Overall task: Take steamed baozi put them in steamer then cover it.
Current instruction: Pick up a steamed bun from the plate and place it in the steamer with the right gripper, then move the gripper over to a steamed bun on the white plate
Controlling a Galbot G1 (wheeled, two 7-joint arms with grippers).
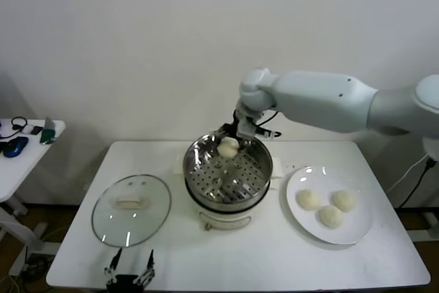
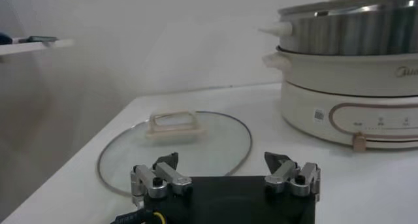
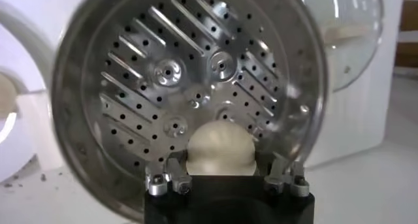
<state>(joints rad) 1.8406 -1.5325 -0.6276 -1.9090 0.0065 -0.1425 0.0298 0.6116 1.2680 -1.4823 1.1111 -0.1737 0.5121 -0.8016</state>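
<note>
Our right gripper [image 1: 228, 143] is closed on one steamed baozi [image 1: 228, 147], holding it over the far side of the steamer [image 1: 228, 200], above the perforated tray [image 3: 189, 81]. In the right wrist view the bun sits between the fingers with the holed metal floor beyond it. We judge that we are in the loading step, with the first bun about to go in: the tray holds no bun yet, and three baozi [image 1: 326, 207] wait on the white plate [image 1: 360, 231] just right of the steamer.

Next we would lower the bun onto the tray and part the fingers, keeping clear of the steel rim, then go back to the plate.

Our left gripper [image 1: 129, 271] is parked at the near edge of the table [image 1: 274, 259], fingers spread and empty, just in front of the glass cover [image 1: 132, 209], which lies flat to the left of the steamer with its cream handle [image 2: 173, 124] up.

On the steamer's cream base we see a logo at the edge of the left wrist view and small print by the control panel [image 2: 379, 117], both too small to read.
</note>
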